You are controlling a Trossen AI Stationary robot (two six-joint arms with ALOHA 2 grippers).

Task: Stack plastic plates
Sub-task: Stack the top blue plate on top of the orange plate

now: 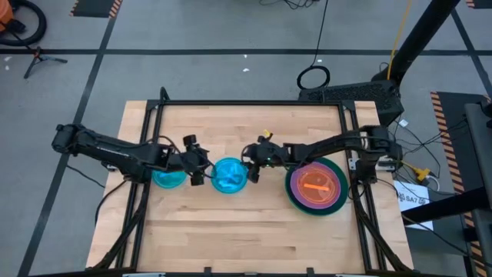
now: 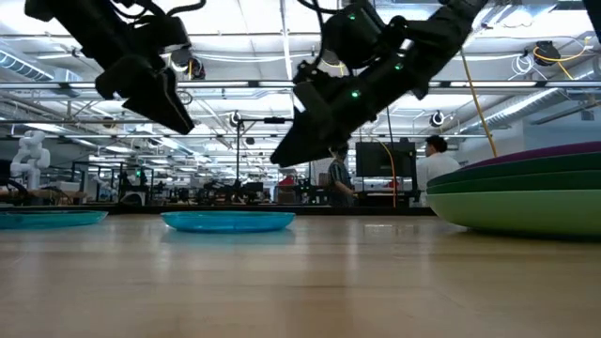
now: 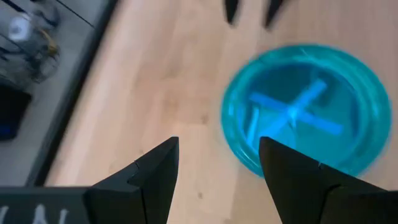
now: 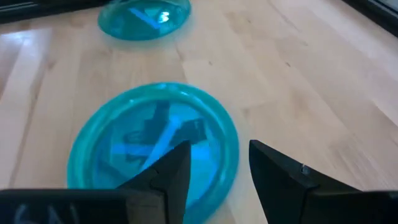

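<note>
Cyan plate flat on table between spread-open left gripper and right gripper

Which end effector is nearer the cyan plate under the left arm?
Left. The left end effector hangs beside that cyan plate. The right end effector is farther off, past the middle cyan plate.

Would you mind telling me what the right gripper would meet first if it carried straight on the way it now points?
Most likely the middle cyan-blue plate: the right gripper, open, points at its near rim from above. The plate lies flat on the table, with nothing visible between. How high the gripper hangs is hard to judge.
</note>
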